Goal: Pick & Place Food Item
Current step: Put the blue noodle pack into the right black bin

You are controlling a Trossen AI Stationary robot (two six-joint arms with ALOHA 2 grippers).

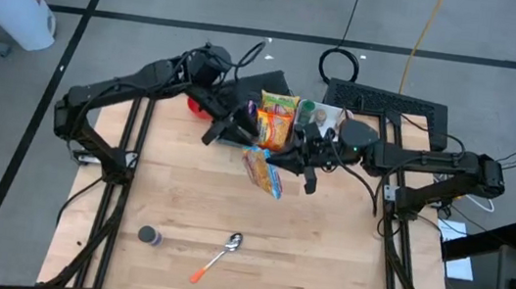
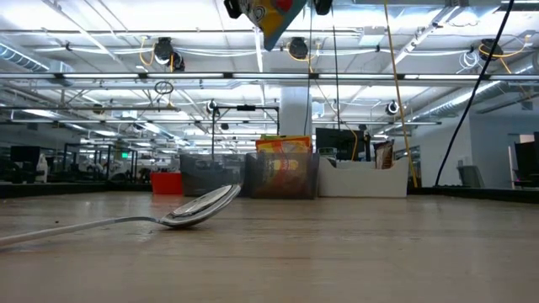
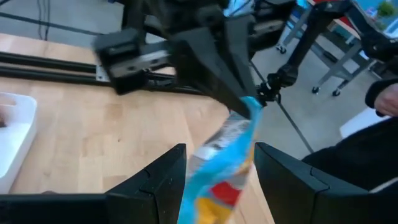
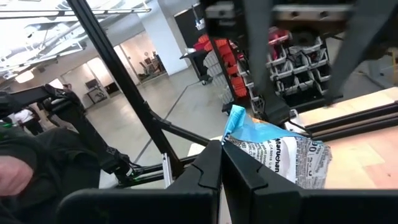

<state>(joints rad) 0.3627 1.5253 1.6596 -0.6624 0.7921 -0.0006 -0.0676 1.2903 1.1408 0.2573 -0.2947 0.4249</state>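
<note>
A snack bag (image 1: 264, 172), blue at its top and orange-yellow lower down, hangs high over the middle of the table. It also shows at the top of the low view (image 2: 274, 20). My right gripper (image 1: 290, 156) comes in from the table's right and is shut on the bag's top. My left gripper (image 1: 232, 130) reaches in from the left and is open. In the left wrist view (image 3: 221, 152) its two fingers stand on either side of the bag's body (image 3: 217, 174). My right gripper pinches the bag's blue sealed top edge (image 4: 239, 126) between its two shut fingers, coming about level from the table's right. The bag hangs below the hold, clear of the table. My left gripper: I cannot tell whether its fingers (image 3: 163, 186) touch the bag's sides.
A spoon (image 1: 221, 255) with an orange handle and a small dark cylinder (image 1: 149, 236) lie near the front edge. At the back stand a dark bin (image 1: 239, 138) with more snack bags, a white tray (image 1: 328, 107) and a red object (image 1: 197, 107).
</note>
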